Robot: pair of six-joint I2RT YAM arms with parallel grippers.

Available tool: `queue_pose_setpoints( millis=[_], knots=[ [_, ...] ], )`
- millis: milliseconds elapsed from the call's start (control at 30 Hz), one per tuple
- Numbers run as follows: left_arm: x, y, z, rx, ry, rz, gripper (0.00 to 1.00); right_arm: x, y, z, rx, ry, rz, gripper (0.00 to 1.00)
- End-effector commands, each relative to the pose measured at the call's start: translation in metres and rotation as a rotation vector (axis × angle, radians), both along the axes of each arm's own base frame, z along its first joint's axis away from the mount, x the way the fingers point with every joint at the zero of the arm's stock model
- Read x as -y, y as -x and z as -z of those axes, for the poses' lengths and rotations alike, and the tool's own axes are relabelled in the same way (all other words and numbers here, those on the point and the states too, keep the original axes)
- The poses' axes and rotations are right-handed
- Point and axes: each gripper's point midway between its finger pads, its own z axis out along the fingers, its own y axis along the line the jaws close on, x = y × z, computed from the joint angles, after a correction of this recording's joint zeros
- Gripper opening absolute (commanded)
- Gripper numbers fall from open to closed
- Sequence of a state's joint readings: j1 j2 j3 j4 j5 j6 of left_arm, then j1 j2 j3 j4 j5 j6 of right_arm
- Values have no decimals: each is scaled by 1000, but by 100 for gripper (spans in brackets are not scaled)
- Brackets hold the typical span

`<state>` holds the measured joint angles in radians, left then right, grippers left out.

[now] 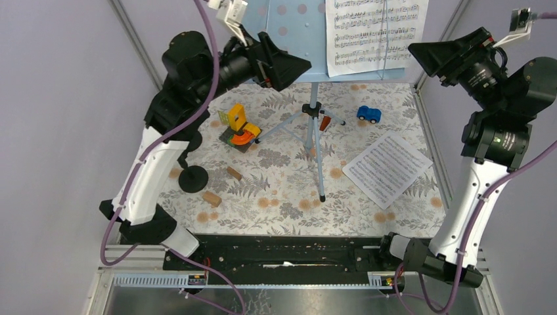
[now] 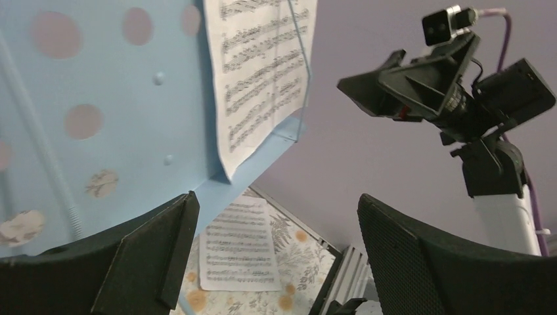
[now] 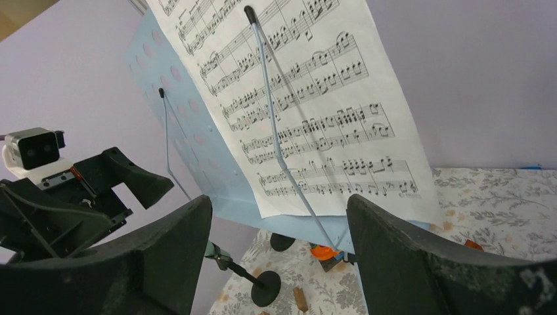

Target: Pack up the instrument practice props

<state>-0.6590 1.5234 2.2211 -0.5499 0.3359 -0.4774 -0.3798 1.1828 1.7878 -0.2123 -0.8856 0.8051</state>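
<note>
The pale blue perforated music rack (image 1: 295, 29) stands on tripod legs (image 1: 314, 128) at the back middle. A white sheet-music page (image 1: 374, 33) rests on it under wire holders. A second page (image 1: 387, 167) lies flat on the mat at the right. One black round-based mic holder (image 1: 192, 178) stands at the left. The right wrist view shows it (image 3: 266, 287) with a mint-green piece on its stem, and a second black base (image 3: 282, 241) behind. My left gripper (image 1: 292, 65) is open and empty, raised beside the rack's left half (image 2: 98, 79). My right gripper (image 1: 430, 56) is open and empty, facing the page (image 3: 309, 111). No purple microphone shows.
A small blue toy car (image 1: 368, 114) sits at the back right. An orange and yellow toy (image 1: 240, 128) sits left of the tripod. Brown wooden blocks (image 1: 211, 198) (image 1: 234, 173) lie near the mic holder. Lilac walls close in both sides.
</note>
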Motion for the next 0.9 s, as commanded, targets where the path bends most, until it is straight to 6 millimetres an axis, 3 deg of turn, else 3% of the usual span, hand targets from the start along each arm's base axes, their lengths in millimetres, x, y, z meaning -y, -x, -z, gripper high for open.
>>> queue_pose_setpoints(
  millis=[0, 167, 333, 600, 767, 867],
  knots=[
    [11, 5, -39, 84, 117, -17, 96, -6, 3, -26, 48, -7, -64, 81],
    [29, -17, -39, 64, 176, -69, 96, -4, -16, -27, 32, 9, -68, 79],
    [44, -35, -38, 60, 214, -99, 96, -32, -28, -20, 22, 84, -145, 77],
    [50, -53, -39, 87, 241, -154, 96, -59, -47, -6, -9, 126, -186, 71],
    [54, -63, -36, 90, 252, -180, 96, -63, -52, -1, -17, 144, -180, 71],
    [61, -72, -33, 88, 268, -186, 96, -66, -55, -2, -19, 139, -195, 65]
  ],
)
